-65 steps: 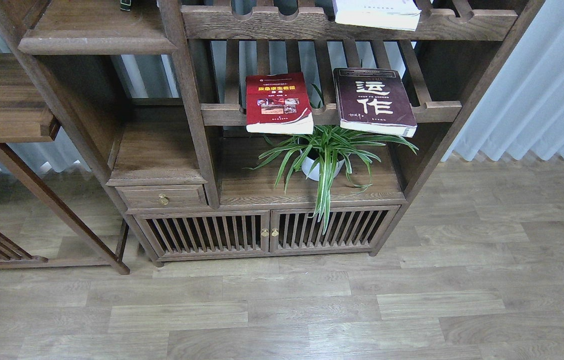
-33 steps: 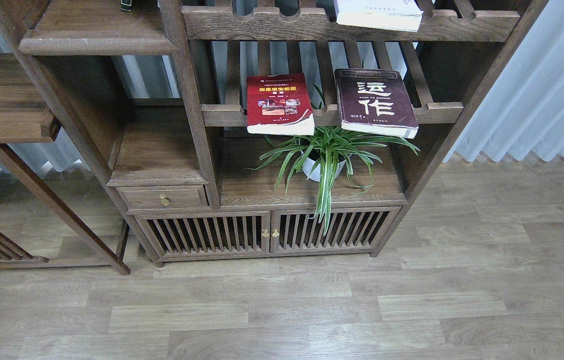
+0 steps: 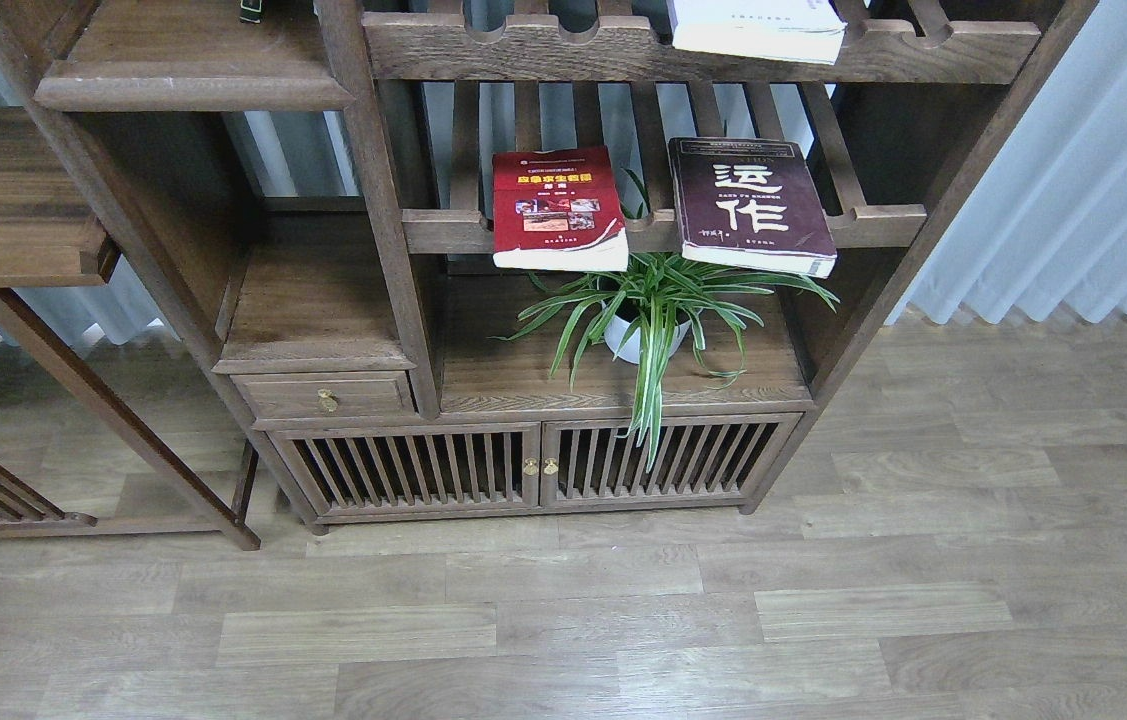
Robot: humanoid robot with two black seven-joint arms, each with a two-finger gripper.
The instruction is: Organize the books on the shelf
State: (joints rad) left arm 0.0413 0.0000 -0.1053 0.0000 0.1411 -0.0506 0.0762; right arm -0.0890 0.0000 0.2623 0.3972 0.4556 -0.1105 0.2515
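A red book point(image 3: 555, 208) with a yellow title and small photos lies flat on the middle slatted rack, its front edge hanging past the rail. To its right on the same rack lies a dark maroon book point(image 3: 748, 203) with large white characters. A white book point(image 3: 756, 27) rests on the upper slatted rack at the top edge of the head view. The solid plank shelf point(image 3: 188, 65) with a rounded front edge is at the upper left and holds no book. Neither of my grippers shows in this view.
A potted spider plant point(image 3: 645, 312) stands on the cabinet top under the two books, leaves drooping over the slatted doors point(image 3: 533, 465). A small drawer point(image 3: 326, 396) sits at left. Another wooden stand point(image 3: 8, 205) is at far left. White curtains point(image 3: 1083, 160) hang at right.
The whole view has shifted very slightly, with the bookcase sitting a few pixels lower and to the right. Nothing on the racks has moved.
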